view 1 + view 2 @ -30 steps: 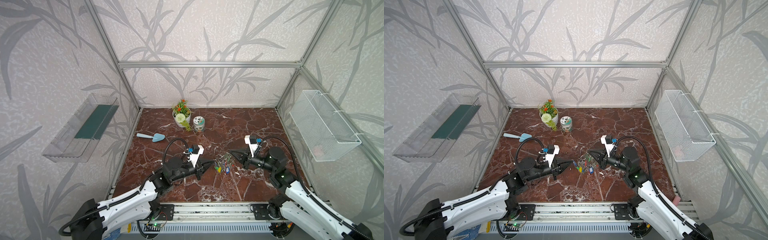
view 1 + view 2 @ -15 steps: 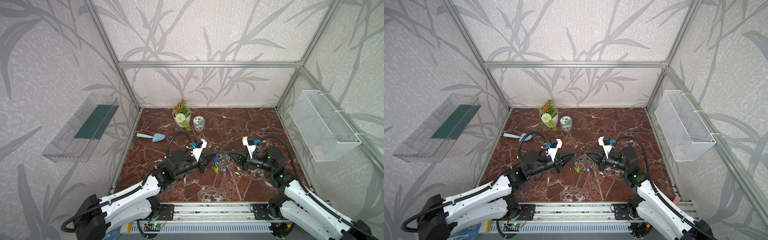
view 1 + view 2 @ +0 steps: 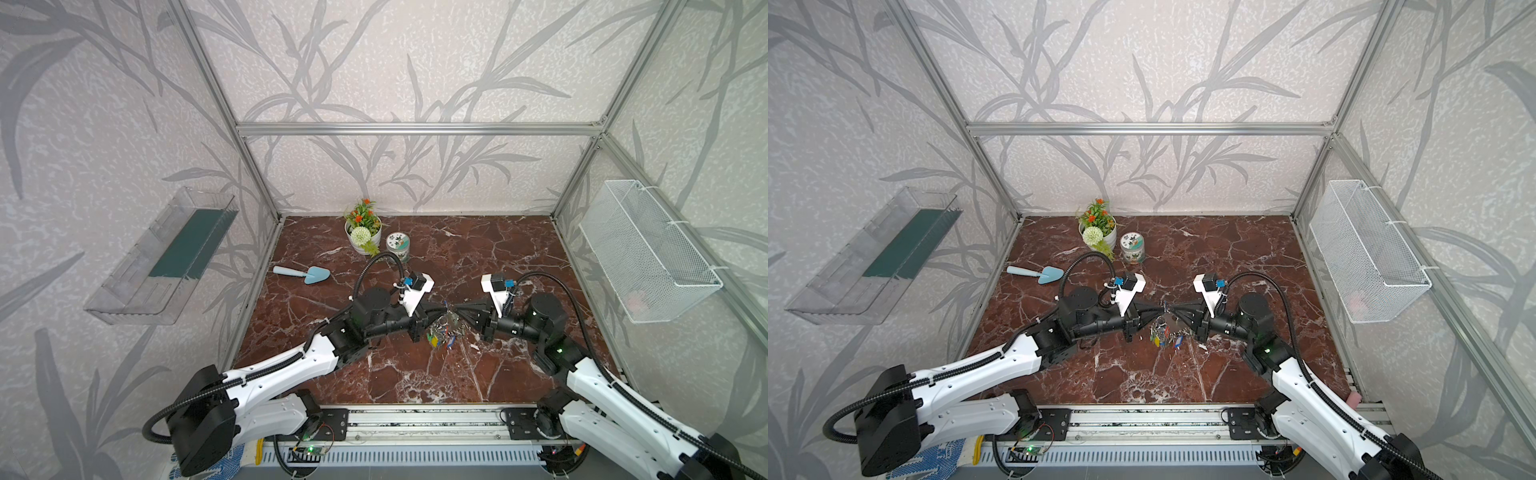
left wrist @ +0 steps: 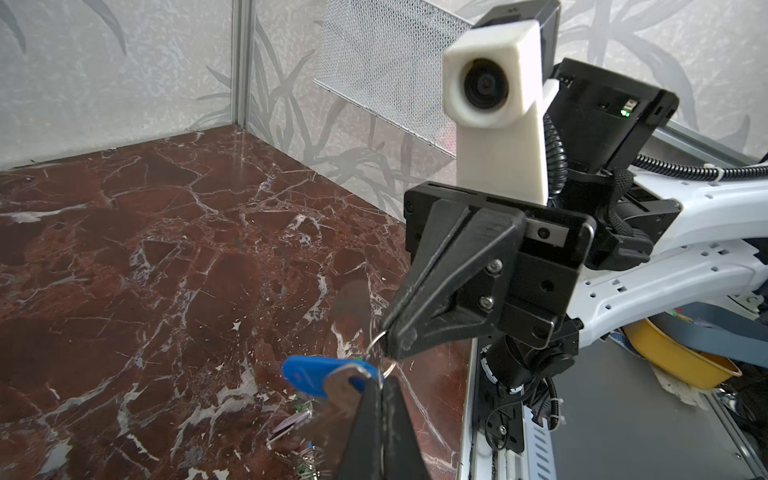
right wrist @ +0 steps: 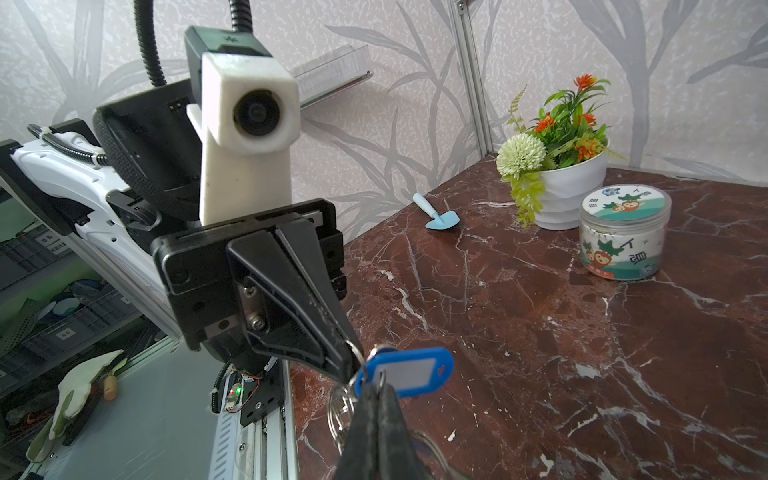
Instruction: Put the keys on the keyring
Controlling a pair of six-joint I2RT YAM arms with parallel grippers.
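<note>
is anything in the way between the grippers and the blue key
Nothing visible does. The left gripper and right gripper meet tip to tip, jaws shut, right at the blue key, above the table. The trowel, flower pot and jar stand far back, well clear.

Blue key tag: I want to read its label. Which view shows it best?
Right wrist view: the blue key tag faces the camera, white window clear. Left wrist view shows its plain blue side. In both top views it is too small to tell.
</note>
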